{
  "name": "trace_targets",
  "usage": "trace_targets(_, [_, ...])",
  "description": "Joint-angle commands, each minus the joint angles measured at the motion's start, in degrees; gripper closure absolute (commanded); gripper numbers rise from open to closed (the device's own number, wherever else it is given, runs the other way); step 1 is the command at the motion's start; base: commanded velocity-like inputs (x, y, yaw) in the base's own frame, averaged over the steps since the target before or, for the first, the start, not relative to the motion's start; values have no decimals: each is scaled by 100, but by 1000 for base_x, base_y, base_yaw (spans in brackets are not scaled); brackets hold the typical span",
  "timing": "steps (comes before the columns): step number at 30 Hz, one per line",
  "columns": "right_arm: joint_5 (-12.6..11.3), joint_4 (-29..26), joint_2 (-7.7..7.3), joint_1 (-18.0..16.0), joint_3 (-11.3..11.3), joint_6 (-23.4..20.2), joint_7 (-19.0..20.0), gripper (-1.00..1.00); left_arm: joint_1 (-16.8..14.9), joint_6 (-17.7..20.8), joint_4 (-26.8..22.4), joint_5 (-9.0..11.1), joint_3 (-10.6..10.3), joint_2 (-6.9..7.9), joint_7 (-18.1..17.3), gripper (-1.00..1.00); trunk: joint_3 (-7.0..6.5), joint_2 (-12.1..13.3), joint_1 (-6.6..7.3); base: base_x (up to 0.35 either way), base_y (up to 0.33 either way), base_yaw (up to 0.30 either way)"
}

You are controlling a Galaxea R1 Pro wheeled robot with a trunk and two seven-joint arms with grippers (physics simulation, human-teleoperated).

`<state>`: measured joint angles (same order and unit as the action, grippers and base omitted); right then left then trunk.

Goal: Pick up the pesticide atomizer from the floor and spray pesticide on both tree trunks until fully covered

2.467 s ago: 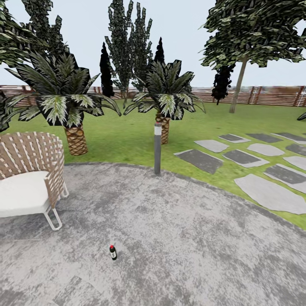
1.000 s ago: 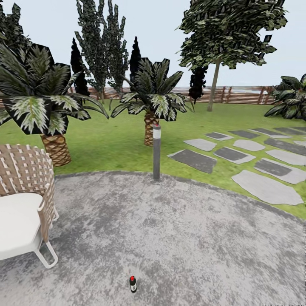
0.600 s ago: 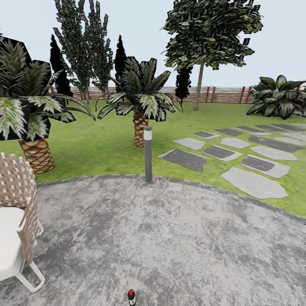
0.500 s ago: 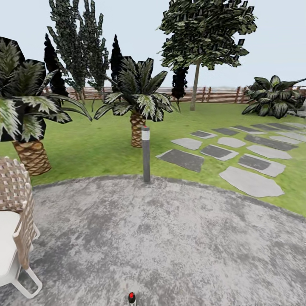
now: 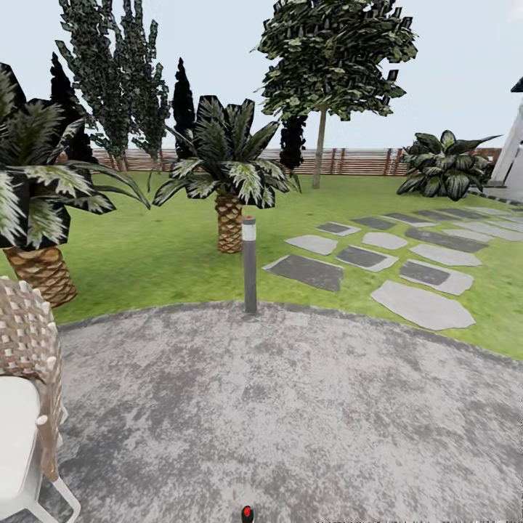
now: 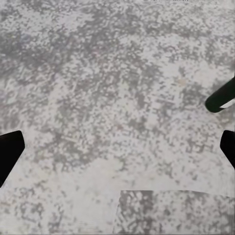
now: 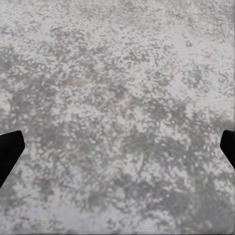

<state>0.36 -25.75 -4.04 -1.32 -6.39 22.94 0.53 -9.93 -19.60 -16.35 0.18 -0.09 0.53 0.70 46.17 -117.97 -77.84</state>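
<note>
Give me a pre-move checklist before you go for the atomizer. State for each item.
1. Atomizer located: ok. Its red cap shows at the bottom edge of the head view, on the grey paving, not on grass.
2. Atomizer upright: cannot tell; the frame cuts off its body.
3. Left gripper free: ok. Fingers spread wide, just paving between them.
4. Right gripper free: ok. Fingers spread wide, nothing held.
5. Chair out of the way: ok; it stands well to the left of the atomizer.
6. Target tree in sight: ok. One leafy tree stands by the fence; a second cannot be told.
</note>
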Motion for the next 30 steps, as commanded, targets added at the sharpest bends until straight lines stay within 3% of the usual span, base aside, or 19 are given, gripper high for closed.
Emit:
trace_targets(1, [0,0,0,0,-1,0,0,-100,0,0,0,0,0,0,0,-100,-4,0,0,0,305,-219])
trace_targets(13, [0,0,0,0,-1,0,0,-100,0,0,0,0,0,0,0,-100,-49,0,0,0,287,-233])
trace_targets(30, [0,0,0,0,-1,0,0,-100,0,0,0,0,0,0,0,-100,-115,0,0,0,15,-236])
